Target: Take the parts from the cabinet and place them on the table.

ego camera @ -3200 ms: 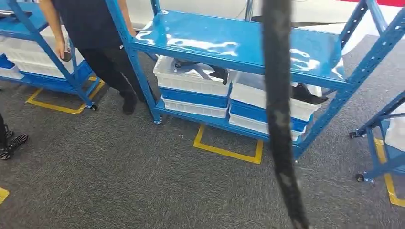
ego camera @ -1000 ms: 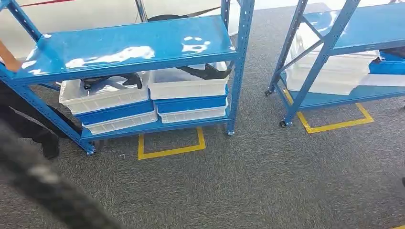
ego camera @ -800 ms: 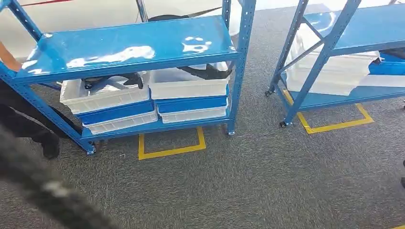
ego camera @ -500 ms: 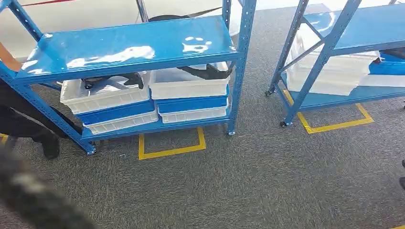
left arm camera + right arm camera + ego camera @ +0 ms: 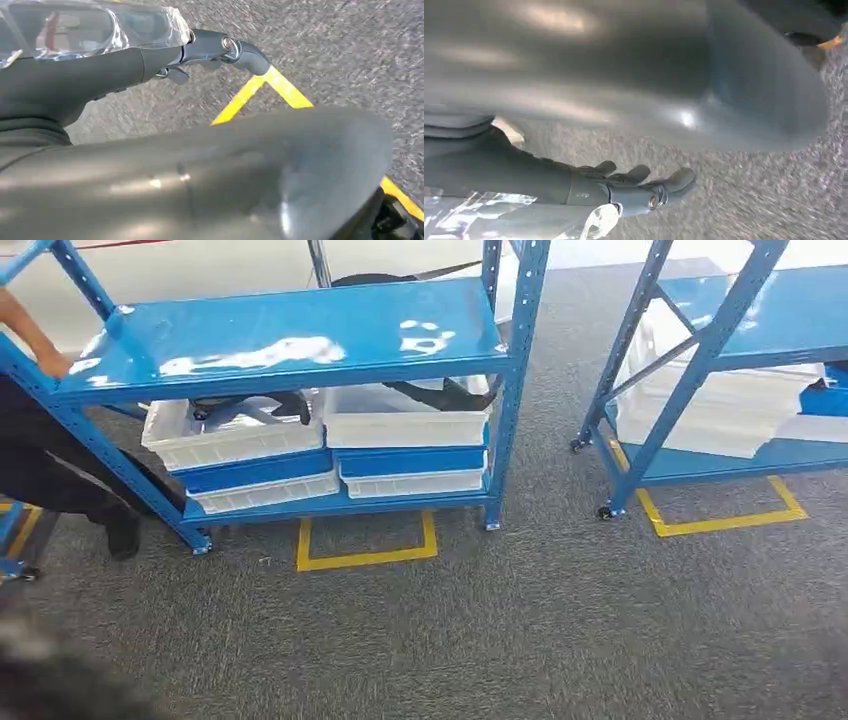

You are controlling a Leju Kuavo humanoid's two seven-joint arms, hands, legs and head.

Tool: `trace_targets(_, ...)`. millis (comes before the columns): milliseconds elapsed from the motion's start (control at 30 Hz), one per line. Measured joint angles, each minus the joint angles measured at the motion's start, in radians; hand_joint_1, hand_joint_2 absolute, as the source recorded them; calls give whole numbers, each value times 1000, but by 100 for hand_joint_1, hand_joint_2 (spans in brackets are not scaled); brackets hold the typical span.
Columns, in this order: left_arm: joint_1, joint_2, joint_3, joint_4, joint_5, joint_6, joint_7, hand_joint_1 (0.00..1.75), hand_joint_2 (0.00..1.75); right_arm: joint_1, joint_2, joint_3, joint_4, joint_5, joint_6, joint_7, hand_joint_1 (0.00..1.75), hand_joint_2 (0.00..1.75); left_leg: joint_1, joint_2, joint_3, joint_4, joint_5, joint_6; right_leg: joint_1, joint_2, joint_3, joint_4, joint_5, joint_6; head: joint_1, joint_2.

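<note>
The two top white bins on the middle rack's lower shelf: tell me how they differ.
The left bin sits skewed on its stack, while the right bin lies square to the shelf front. The left bin holds a dark part lying within its walls; the right bin's dark part sticks out past its right end. Both are white, and each tops a blue bin over another white one.

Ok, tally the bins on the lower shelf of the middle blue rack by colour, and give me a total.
White bins: 4
Blue bins: 2
Total: 6, in two stacks of three side by side on the lower shelf, each stack white, blue, white from the top.
</note>
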Motion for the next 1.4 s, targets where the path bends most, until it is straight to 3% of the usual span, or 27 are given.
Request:
trace_targets(100,9,-2,0,0,18,1,-9,0,0,2,0,4,0,1,-1,-3,0,0,12,-2,-2,3,2,-4,10,-18,-1,2,1,-26,-5,0)
trace_targets(133,12,-2,0,0,20,1,-10,0,0,1,0,6,0,0,-3,-7,0,0,9,17,-23,51,-28,4,13,-26,-1,2,2,-34,-6,0)
trace_targets(167,15,-3,0,0,20,1,-10,0,0,1,-1,7,0,0,-6,-12,0,0,3,26,-63,129,-68,9,16,-32,-2,2,2,-39,-7,0)
trace_targets(233,15,-3,0,0,19,1,-10,0,0,1,-3,8,0,1,-11,-21,0,0,-11,29,-158,316,-141,16,27,-52,-3,2,-1,-44,-10,0)
trace_targets(267,16,-3,0,0,16,0,-10,0,0,1,-3,10,0,2,-12,-27,0,0,-18,29,-187,370,-151,23,34,-57,-2,2,-3,-47,-10,0)
trace_targets(300,18,-3,0,0,15,-1,-10,0,0,2,-3,11,0,2,-13,-31,0,0,-25,29,-193,373,-138,31,40,-60,0,2,-5,-50,-10,0)
trace_targets(333,20,-3,0,0,12,-2,-10,0,0,1,-3,14,0,2,-16,-36,0,0,-34,30,-171,324,-104,46,46,-64,2,2,-6,-51,-10,0)
trace_targets(400,22,-3,0,0,13,-2,-10,0,0,-1,-3,15,0,-3,-22,-42,0,0,-53,34,-83,143,-18,78,56,-67,9,2,-8,-54,-10,0)
trace_targets(433,21,-3,0,0,15,-2,-10,0,0,-2,-3,15,0,-5,-25,-45,0,0,-63,46,-53,71,-7,96,55,-70,10,0,-9,-54,-10,0)
trace_targets(467,21,-1,0,0,17,-2,-10,0,0,-4,-2,15,0,-7,-27,-47,0,0,-70,55,-52,66,-11,100,65,-69,9,1,-10,-50,-8,0)
trace_targets(500,21,-2,0,0,16,-3,-12,0,0,-4,-3,15,0,-13,-29,-47,0,0,-72,54,-54,64,-10,101,61,-72,8,-1,-9,-46,-9,0)
trace_targets(533,22,-4,0,0,16,-3,-12,0,0,-2,-4,15,0,-15,-29,-46,0,0,-67,50,-52,56,-3,65,71,-69,8,6,-22,-62,-9,0)
trace_targets(567,26,-5,0,0,15,-3,-11,0,0,-1,-4,15,0,-16,-28,-45,0,0,-66,49,-50,56,-5,56,69,-72,7,4,-16,-81,-7,0)
trace_targets(600,28,-5,0,0,12,-3,-11,0,0,-1,-4,15,0,-17,-27,-43,0,0,-68,47,-50,56,-5,65,68,-72,8,1,-15,-79,-7,0)
trace_targets(633,30,-5,0,0,10,-3,-11,0,0,-1,-4,15,0,-16,-26,-39,0,0,-68,47,-51,56,-5,65,67,-72,9,-1,-13,-75,-7,0)
trace_targets(667,29,-5,0,0,9,0,-11,0,175,-2,-4,15,0,-17,-25,-35,0,0,-68,47,-52,56,-4,66,67,-72,11,-6,-11,-73,-6,0)
trace_targets(700,29,-5,0,0,5,5,-13,0,175,-2,-5,15,0,-18,-25,-32,0,175,-68,47,-52,56,-5,67,66,-71,12,-9,-9,-69,-5,0)
trace_targets(767,28,-5,0,0,-2,8,-18,0,175,-2,-6,15,0,-18,-26,-21,0,175,-68,48,-51,56,-5,72,67,-71,14,-13,-7,-66,-5,0)
trace_targets(800,28,-6,0,0,-5,10,-21,0,175,-2,-6,16,0,-15,-32,-10,0,0,-68,48,-51,56,-5,73,66,-70,14,-14,-6,-65,-5,0)
trace_targets(833,29,-6,0,0,-9,10,-22,0,175,-2,-6,18,0,-13,-38,8,0,0,-69,48,-52,56,-4,74,66,-70,14,-16,-5,-62,-5,0)
trace_targets(867,28,-6,0,0,-10,11,-24,0,175,-2,-6,20,0,-7,-44,28,0,175,-70,48,-52,56,-4,76,65,-70,14,-16,-4,-59,-5,0)
trace_targets(967,26,-6,-1,0,-21,9,-24,0,175,-2,-6,29,0,-1,-41,72,0,175,-70,48,-52,56,-4,78,65,-70,14,-17,-3,-55,-5,0)
trace_targets(1067,23,-7,-1,0,-48,-8,-29,0,175,-2,-7,31,0,21,-7,65,0,175,-70,48,-52,56,-4,79,65,-70,14,-17,-2,-52,-5,0)
trace_targets(1200,17,-7,-1,0,-341,-178,-85,0,175,-3,-10,33,0,312,265,-94,0,175,-69,48,-52,56,-3,79,65,-70,15,-17,-1,-52,-5,0)
trace_targets(1400,7,-7,-2,0,-259,-138,-74,0,175,-6,-9,43,0,228,235,-58,0,175,-66,49,-51,55,-1,77,67,-70,15,-17,-2,-52,-5,0)
